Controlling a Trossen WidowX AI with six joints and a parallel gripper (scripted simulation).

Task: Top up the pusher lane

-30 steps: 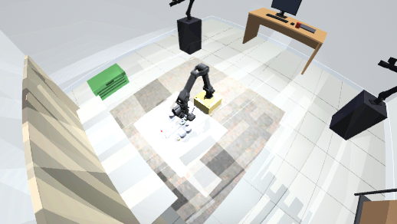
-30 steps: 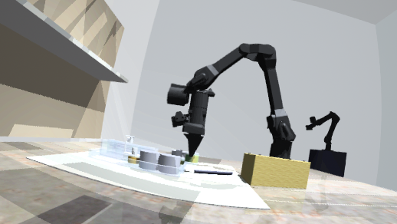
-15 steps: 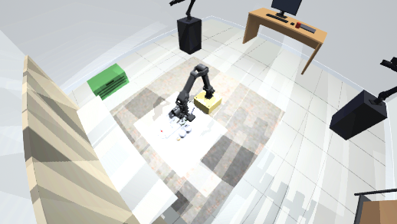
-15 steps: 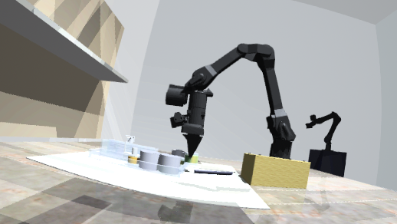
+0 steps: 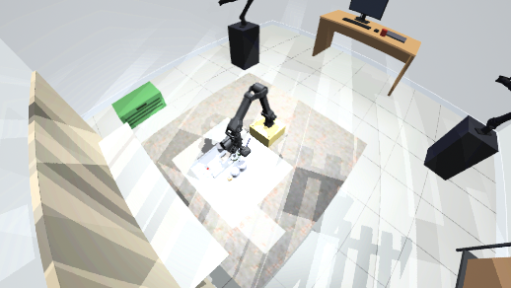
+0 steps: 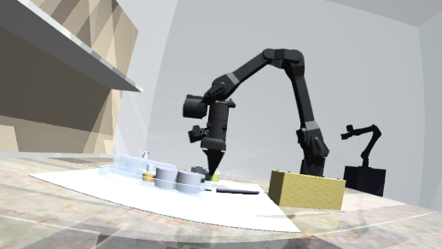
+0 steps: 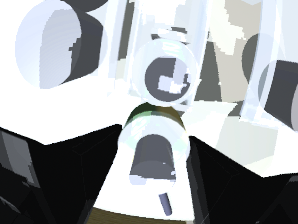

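Note:
My gripper (image 6: 212,172) (image 7: 154,136) points down and is shut on a round jar with a green and olive band (image 6: 217,176) (image 7: 154,113). The jar is upright, low, at the front end of the clear lane. Another round, clear-rimmed jar with a grey top (image 7: 167,77) stands between the clear lane walls (image 7: 202,30), just beyond the held jar in the wrist view. Whether the two jars touch, and whether the held one is on the lane floor, I cannot tell. The pusher plate and the front stop cannot be made out clearly.
Larger grey jars (image 6: 166,177) (image 6: 189,182) stand beside the clear rack (image 6: 124,165), with a small golden jar (image 6: 148,177) near them. A dark rod (image 6: 237,191) (image 7: 165,204) lies on the white mat (image 6: 239,213). The yellow base block (image 5: 266,135) (image 6: 311,190) is under the arm.

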